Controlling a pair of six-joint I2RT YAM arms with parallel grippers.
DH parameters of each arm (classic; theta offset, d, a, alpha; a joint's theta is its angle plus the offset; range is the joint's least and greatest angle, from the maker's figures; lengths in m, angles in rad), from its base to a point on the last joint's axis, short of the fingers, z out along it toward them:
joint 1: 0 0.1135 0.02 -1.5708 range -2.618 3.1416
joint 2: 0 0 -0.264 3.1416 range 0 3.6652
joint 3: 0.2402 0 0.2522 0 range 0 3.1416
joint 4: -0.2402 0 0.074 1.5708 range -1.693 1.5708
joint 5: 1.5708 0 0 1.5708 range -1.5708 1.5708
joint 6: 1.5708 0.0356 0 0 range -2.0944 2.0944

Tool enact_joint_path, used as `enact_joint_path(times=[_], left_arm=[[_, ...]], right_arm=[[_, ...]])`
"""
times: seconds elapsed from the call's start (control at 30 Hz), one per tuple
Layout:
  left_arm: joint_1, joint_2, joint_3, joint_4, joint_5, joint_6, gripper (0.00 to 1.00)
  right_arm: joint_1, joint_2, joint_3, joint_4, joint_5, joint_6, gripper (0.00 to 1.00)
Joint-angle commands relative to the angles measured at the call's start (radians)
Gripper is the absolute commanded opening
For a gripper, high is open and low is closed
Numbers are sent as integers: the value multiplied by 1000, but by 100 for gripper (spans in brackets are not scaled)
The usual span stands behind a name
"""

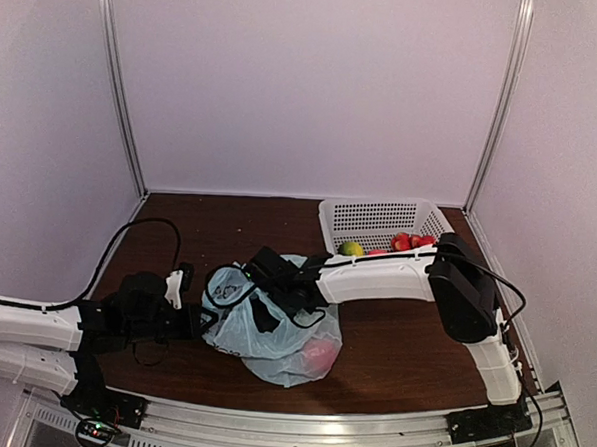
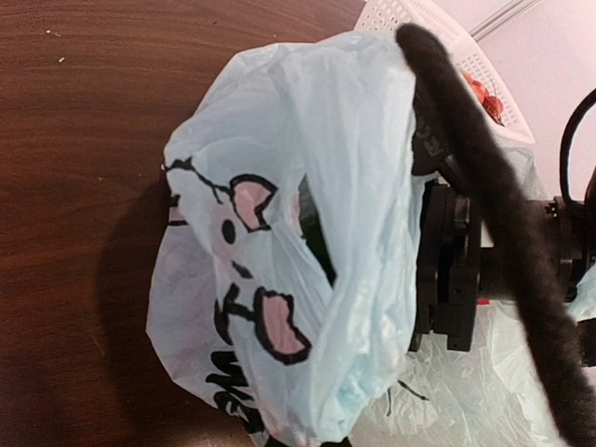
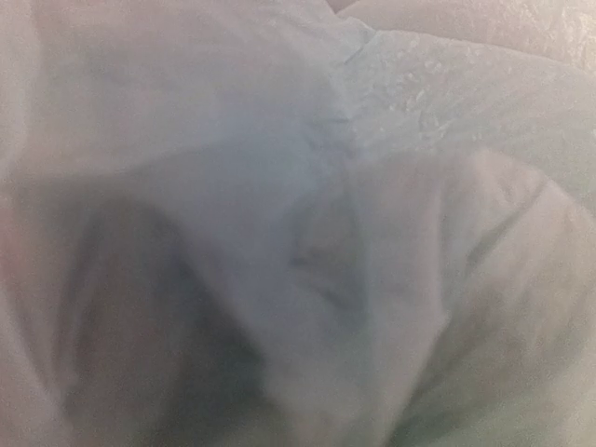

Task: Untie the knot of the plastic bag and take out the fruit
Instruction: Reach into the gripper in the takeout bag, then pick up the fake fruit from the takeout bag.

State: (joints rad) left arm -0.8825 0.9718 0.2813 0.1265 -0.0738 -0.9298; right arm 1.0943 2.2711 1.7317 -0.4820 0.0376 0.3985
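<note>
The plastic bag [image 1: 272, 342] has its left rim pinched in the closed left gripper [image 1: 201, 324], I judge in order to keep the mouth lifted and wide. The right gripper [image 1: 278, 286] reaches into this mouth from the right. Its own camera shows only pale film, so I cannot tell whether its jaws are apart or on something. One red fruit [image 1: 320, 355] shows through the film at the near right. The bag lies near the middle of the brown table [image 1: 403, 339], and behind it stands a white basket [image 1: 371, 215] holding more fruit. No knot is visible.
</note>
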Motion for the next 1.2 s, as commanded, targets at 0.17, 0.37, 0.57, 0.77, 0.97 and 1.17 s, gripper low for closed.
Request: enact_joint_path(times=[0.17, 0.37, 0.57, 0.77, 0.97, 1.17], left_arm=[[7, 8, -5, 41, -1, 2, 0], [7, 8, -1, 46, -1, 3, 0], [7, 7, 2, 43, -3, 4, 0], [7, 4, 4, 44, -9, 4, 0], [7, 15, 12, 46, -11, 5, 0], [7, 29, 26, 48, -12, 12, 0]], right_arm=[[4, -217, -85, 106, -18, -3, 48], [4, -330, -173, 251, -119, -21, 48], [5, -442, -310, 461, -318, -20, 49], [6, -565, -426, 590, -495, -26, 50], [9, -721, -497, 615, -522, -39, 50], [-28, -817, -431, 304, -194, -126, 50]])
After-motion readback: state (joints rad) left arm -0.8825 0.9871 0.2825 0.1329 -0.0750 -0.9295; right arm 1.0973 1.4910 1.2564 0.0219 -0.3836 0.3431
